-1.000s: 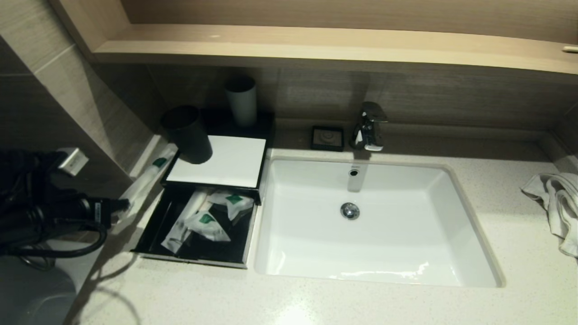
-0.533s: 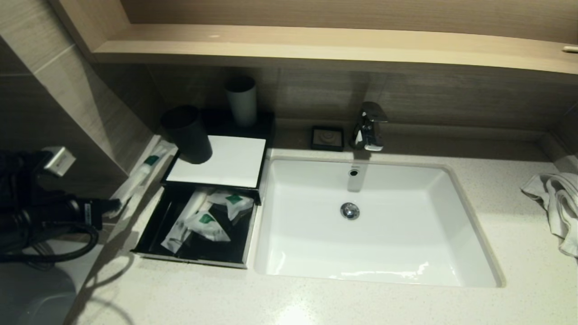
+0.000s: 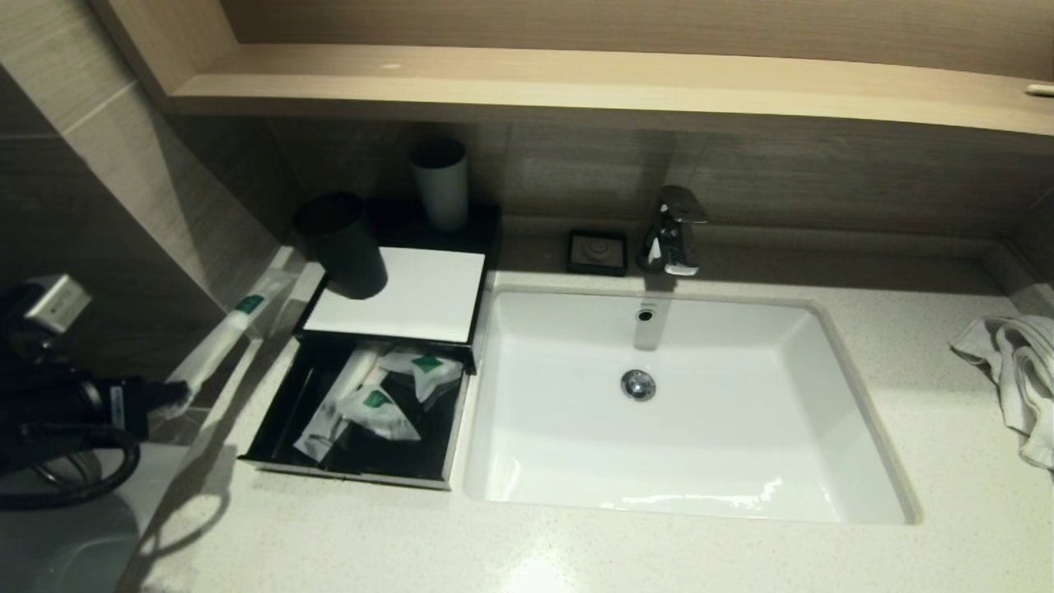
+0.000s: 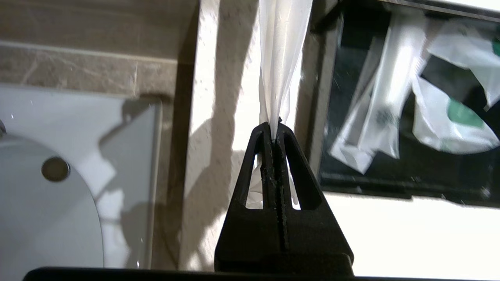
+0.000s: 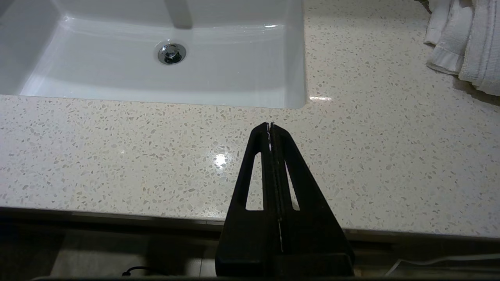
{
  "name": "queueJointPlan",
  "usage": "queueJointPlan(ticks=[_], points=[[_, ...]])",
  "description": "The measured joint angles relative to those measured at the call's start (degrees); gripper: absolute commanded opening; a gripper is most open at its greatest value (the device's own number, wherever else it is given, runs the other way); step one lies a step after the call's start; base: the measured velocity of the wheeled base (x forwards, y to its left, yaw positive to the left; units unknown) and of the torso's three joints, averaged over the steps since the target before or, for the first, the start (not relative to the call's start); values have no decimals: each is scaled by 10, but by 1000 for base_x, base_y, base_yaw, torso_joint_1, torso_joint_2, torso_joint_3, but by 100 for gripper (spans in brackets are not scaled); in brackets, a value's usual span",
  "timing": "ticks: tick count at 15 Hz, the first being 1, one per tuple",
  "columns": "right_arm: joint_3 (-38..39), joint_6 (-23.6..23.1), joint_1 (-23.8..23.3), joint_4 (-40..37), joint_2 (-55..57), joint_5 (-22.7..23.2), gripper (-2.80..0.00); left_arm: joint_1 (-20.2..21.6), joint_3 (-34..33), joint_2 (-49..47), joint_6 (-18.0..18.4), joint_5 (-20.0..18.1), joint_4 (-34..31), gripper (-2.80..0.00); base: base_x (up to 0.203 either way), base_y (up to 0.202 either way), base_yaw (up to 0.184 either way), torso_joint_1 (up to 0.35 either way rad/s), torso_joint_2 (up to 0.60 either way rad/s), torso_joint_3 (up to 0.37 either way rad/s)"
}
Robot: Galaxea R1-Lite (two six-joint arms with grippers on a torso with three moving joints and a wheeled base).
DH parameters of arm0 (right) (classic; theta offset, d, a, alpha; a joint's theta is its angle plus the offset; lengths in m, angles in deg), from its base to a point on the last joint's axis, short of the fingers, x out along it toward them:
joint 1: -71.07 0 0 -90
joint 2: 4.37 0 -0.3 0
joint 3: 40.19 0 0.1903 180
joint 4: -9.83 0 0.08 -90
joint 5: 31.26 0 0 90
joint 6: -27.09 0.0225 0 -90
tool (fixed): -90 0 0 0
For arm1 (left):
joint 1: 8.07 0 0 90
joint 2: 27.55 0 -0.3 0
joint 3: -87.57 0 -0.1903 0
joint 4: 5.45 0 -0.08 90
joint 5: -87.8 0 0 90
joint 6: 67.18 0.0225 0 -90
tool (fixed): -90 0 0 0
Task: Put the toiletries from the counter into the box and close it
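Note:
My left gripper [image 3: 174, 392] [image 4: 274, 130] is shut on the near end of a long thin white sachet [image 3: 224, 338] [image 4: 279, 58] with a green label, holding it left of the box [image 3: 394, 292], off the counter's [image 3: 576, 552] left edge. The box has a white top panel; its black drawer [image 3: 354, 473] is pulled out, with several sachets [image 3: 375, 403] [image 4: 449, 125] lying inside. My right gripper [image 5: 270, 125] is shut and empty, well above the counter's front edge, out of the head view.
A dark cup [image 3: 342, 245] stands on the box's back left corner, a pale cup [image 3: 440, 185] behind it. The sink [image 3: 683, 403], tap [image 3: 675, 231] and small black soap dish [image 3: 597, 251] lie right of the box. A white towel [image 3: 1017, 371] lies far right.
My left gripper has drawn back to the left and toward me, pulling the long sachet with it away from the wall beside the box. The right arm has not moved.

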Motion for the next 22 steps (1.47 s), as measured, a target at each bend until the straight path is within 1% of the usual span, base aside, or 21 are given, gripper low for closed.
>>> queueJointPlan(ticks=[4, 10, 15, 22], points=[[0, 0, 0, 0, 0, 0, -280, 0, 5, 49, -2, -2, -78, -280, 0, 0, 0, 0, 0, 0], [0, 0, 0, 0, 0, 0, -280, -1, 8, 93, -2, -2, -120, -280, 0, 0, 0, 0, 0, 0], [0, 0, 0, 0, 0, 0, -280, -10, 9, 136, -2, -7, -206, -280, 0, 0, 0, 0, 0, 0], [0, 0, 0, 0, 0, 0, -280, -34, 11, 179, -2, -8, -274, -280, 0, 0, 0, 0, 0, 0]])
